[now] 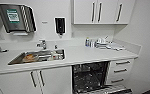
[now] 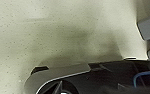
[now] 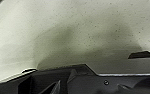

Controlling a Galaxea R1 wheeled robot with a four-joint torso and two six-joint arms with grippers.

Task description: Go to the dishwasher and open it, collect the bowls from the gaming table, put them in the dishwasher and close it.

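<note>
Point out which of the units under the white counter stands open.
The dishwasher, right of the sink: its door is folded down, showing the dark interior with wire racks. The white cabinet doors on its left and the white drawers on its right are shut.

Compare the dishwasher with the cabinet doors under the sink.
The dishwasher stands open, its door folded down; the cabinet doors are shut. The dishwasher shows a dark interior with racks; the cabinet doors are plain white fronts with vertical bar handles. Both sit under the same white countertop.
</note>
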